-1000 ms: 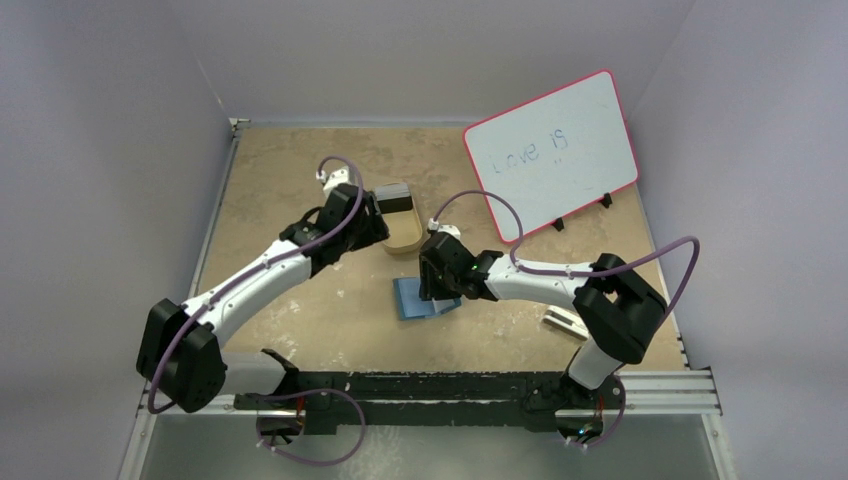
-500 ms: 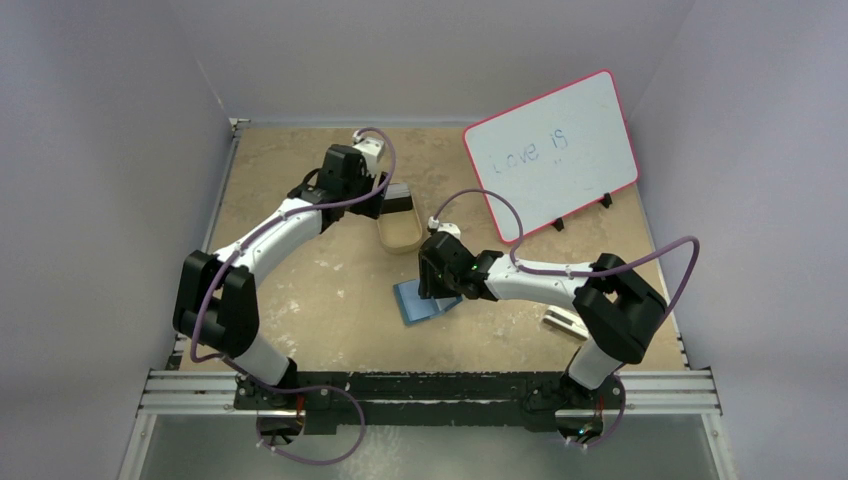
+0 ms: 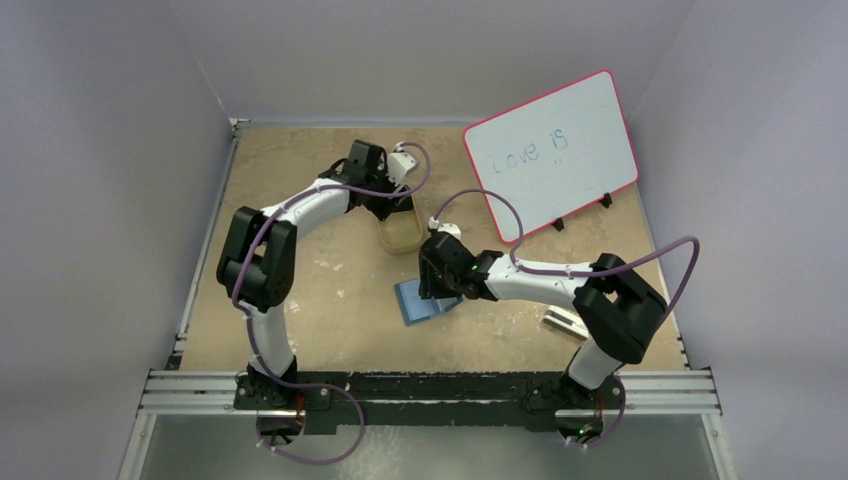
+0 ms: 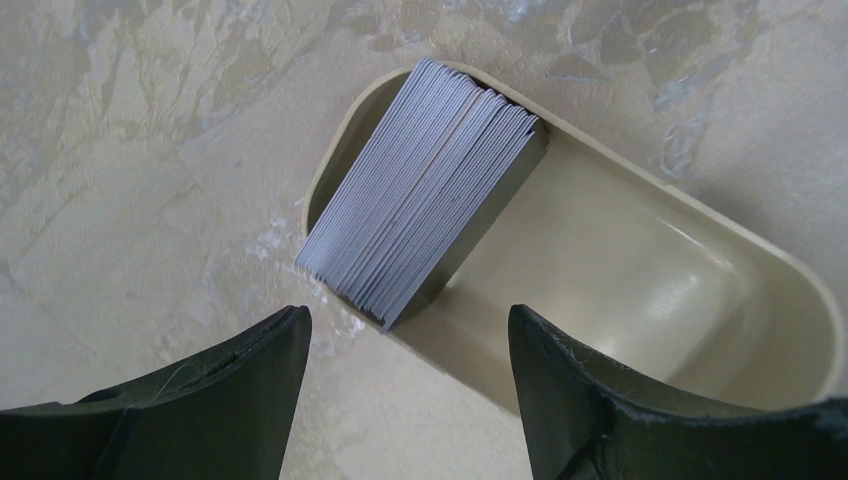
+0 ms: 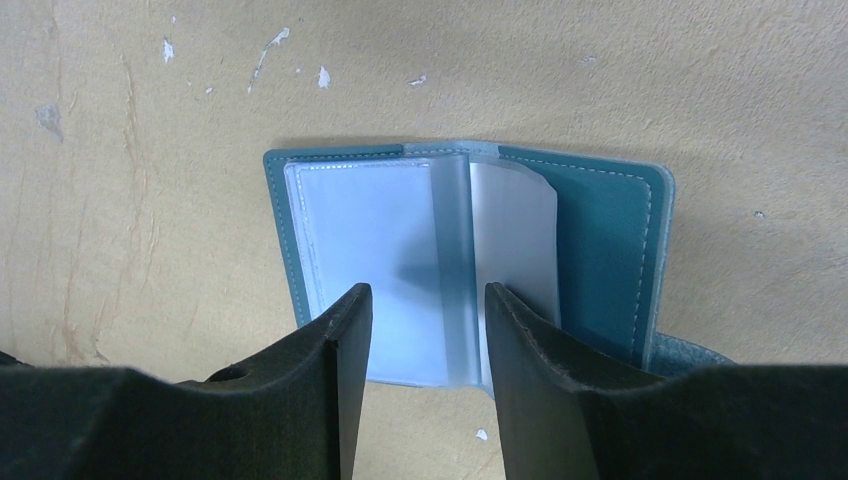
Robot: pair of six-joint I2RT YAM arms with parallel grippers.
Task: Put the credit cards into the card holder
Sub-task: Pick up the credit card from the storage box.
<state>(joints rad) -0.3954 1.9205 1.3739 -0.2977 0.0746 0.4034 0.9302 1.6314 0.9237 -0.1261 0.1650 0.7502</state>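
Note:
The credit cards (image 4: 420,190) are a thick stack of pale grey cards standing on edge at one end of a tan oval tray (image 4: 650,290). My left gripper (image 4: 407,320) hangs open just above that stack, touching nothing. The card holder (image 5: 610,240) is a teal wallet lying open on the table, its clear sleeves (image 5: 370,250) facing up. My right gripper (image 5: 427,295) is low over it, jaws apart, with one clear leaf standing between the fingers. In the top view the wallet (image 3: 415,303) lies just below the tray (image 3: 402,238).
A whiteboard with a red rim (image 3: 552,150) leans at the back right. A small white block (image 3: 562,320) lies beside the right arm's base. Grey walls close in the table on the left, back and right.
The left arm has swung right and back, bringing its gripper from the tray's left side to above the card stack, jaws a little wider. The right arm has barely moved, but the wallet has turned slightly.

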